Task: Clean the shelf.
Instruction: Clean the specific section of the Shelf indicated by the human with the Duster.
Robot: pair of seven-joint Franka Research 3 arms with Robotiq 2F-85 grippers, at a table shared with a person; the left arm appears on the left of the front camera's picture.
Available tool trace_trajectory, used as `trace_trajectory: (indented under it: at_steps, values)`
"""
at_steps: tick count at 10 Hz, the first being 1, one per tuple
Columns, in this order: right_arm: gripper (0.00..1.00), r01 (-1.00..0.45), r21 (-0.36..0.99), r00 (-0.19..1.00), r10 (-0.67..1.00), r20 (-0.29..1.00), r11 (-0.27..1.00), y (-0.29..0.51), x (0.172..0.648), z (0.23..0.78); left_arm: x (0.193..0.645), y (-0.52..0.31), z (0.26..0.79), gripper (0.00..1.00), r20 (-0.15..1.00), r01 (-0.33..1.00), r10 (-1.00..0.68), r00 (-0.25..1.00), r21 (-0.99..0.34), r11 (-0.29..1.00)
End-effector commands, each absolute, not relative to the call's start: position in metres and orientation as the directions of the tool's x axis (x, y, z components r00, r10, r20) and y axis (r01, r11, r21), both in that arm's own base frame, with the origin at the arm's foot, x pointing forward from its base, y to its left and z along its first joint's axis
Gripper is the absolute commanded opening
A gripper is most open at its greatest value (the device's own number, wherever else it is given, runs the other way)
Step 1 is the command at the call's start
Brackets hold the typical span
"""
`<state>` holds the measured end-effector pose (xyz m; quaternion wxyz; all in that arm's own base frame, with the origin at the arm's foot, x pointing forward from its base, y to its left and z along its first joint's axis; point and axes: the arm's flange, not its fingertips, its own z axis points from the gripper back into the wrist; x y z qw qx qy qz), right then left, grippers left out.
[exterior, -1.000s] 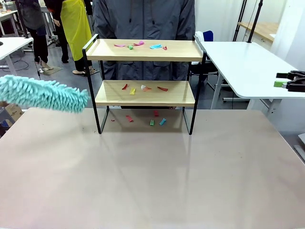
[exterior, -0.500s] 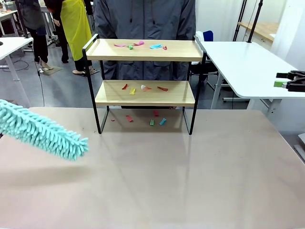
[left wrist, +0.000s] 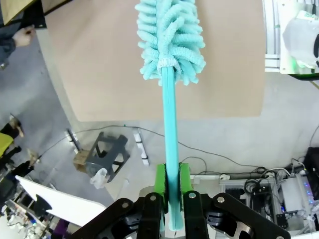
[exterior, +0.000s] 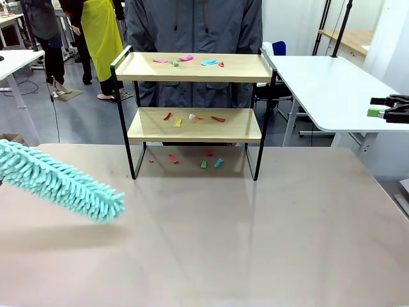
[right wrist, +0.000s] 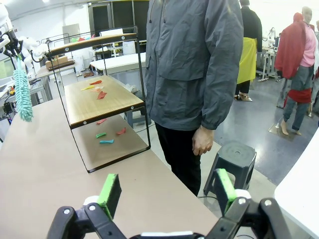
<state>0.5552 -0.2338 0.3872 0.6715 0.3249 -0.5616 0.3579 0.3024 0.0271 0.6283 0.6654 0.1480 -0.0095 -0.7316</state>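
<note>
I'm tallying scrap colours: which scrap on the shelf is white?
The white scrap near the middle of the lower board of the shelf; its neighbours there are red, yellow or orange.

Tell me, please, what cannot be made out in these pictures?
- Front view: the fluffy teal microfibre duster has its handle cut off by the left edge.
- Front view: the small coloured scraps on the two-tier wooden shelf with black metal frame are too small to identify.
- Front view: the right tool is cut off by the right edge.
</note>
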Motion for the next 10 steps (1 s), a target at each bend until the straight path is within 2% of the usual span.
trace_trajectory:
  at_steps: [1, 10]
  values:
    - [1.00, -0.845, 0.031, 0.111, 0.119, 0.987, 0.534, -0.2329, 0.5558, 0.3894, 0.2972, 0.0305, 0.6357, 0.13, -0.201, 0.973, -0.977, -0.076, 0.200, -0.117]
    - [1.00, -0.845, 0.031, 0.111, 0.119, 0.987, 0.534, -0.2329, 0.5558, 0.3894, 0.2972, 0.0305, 0.6357, 0.13, -0.201, 0.973, -0.977, -0.076, 0.200, -0.117]
